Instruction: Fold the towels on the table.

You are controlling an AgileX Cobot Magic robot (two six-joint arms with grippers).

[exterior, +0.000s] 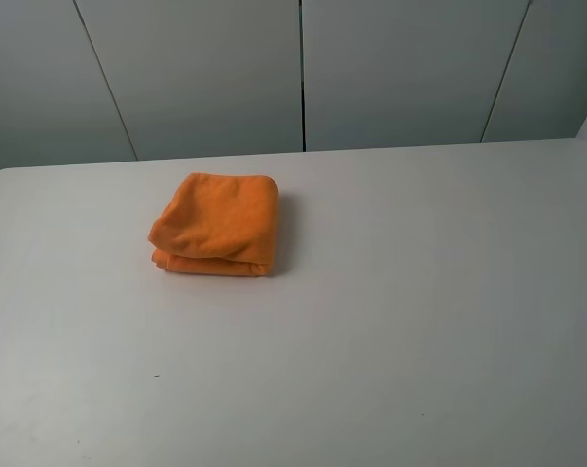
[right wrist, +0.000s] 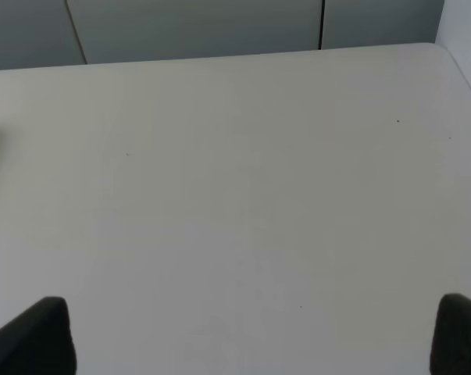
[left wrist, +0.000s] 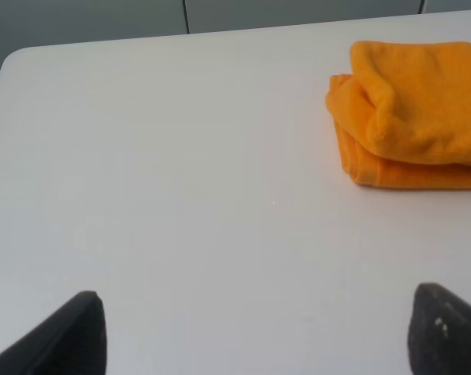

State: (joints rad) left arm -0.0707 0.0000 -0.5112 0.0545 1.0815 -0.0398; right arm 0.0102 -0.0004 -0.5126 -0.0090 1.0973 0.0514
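Observation:
The orange towel (exterior: pixel 215 225) lies folded into a small thick square on the white table (exterior: pixel 390 292), left of the middle and toward the back. It also shows in the left wrist view (left wrist: pixel 411 113), lying apart from my left gripper (left wrist: pixel 255 336), which is open and empty with its two dark fingertips (left wrist: pixel 71 336) wide apart over bare table. My right gripper (right wrist: pixel 255 336) is open and empty over bare table (right wrist: pixel 235 195); the towel does not clearly show in that view. Neither gripper appears in the exterior high view. The towel's label is hidden.
Grey wall panels (exterior: pixel 303 68) run behind the table's back edge. The table's rounded back left corner (left wrist: pixel 16 55) shows in the left wrist view and its back right corner (right wrist: pixel 442 51) in the right wrist view.

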